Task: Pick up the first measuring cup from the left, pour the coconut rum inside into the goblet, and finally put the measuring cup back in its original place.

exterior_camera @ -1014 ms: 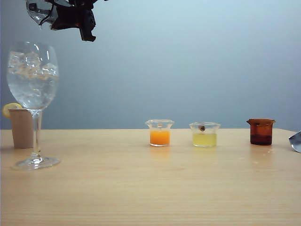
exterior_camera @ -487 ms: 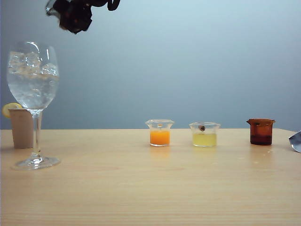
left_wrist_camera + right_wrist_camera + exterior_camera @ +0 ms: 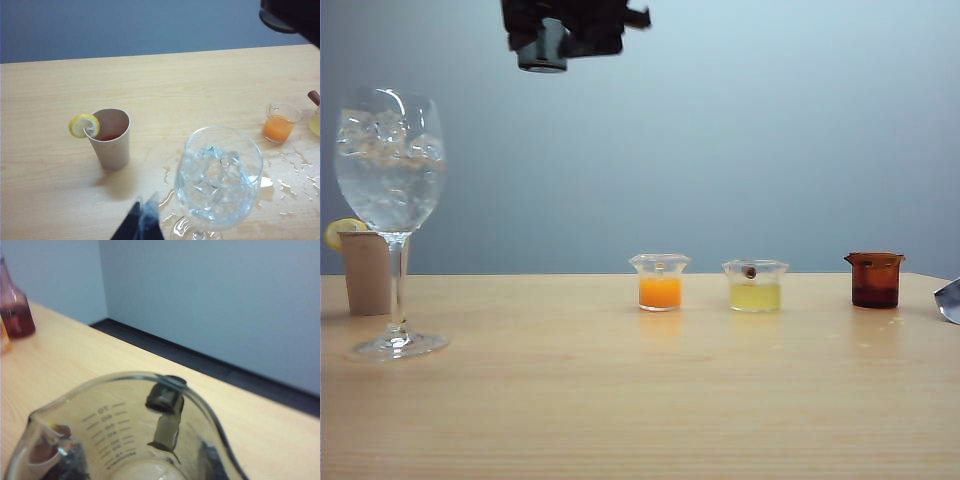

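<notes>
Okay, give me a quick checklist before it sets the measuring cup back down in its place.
1. right gripper holds the measuring cup: ok.
2. Cup upright: ok, exterior view shows it level.
3. Cup emptied: looks ok, wrist view shows little or nothing in it.
4. Cup clear of the goblet: ok.
5. Landing spot left of the orange cup: not ok, spilled drops on the table.
6. left gripper out of the way: ok.

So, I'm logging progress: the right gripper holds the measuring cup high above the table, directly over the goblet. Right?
Not quite. The right gripper does hold the measuring cup high above the table, but the exterior view shows it well right of the goblet, nearer the orange cup.
</notes>
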`<state>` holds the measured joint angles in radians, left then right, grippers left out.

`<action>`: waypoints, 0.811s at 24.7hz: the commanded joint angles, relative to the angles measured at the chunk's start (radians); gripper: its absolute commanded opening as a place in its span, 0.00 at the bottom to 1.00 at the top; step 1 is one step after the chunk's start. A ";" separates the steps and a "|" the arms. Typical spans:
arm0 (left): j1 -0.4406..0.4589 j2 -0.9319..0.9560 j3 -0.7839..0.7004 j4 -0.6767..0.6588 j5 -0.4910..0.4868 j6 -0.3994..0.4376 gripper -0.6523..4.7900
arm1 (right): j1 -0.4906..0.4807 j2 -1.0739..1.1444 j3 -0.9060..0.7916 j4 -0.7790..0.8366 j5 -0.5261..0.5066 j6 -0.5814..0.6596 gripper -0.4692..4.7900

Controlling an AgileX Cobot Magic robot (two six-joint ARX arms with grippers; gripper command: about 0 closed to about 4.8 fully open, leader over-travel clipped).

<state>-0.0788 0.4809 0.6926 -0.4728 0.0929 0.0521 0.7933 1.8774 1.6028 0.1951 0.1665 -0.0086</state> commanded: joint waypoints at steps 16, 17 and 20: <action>0.002 -0.001 0.003 0.007 -0.002 0.000 0.11 | 0.000 0.056 -0.338 0.401 0.149 0.255 0.25; 0.002 -0.001 0.003 0.007 -0.002 0.000 0.11 | 0.000 0.068 -0.338 0.401 0.149 0.256 0.25; 0.002 -0.001 0.003 0.007 -0.002 0.000 0.11 | 0.011 0.107 -0.338 0.413 0.150 0.256 0.25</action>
<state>-0.0788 0.4809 0.6926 -0.4732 0.0929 0.0521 0.7948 1.9755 1.2579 0.5617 0.3145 0.2432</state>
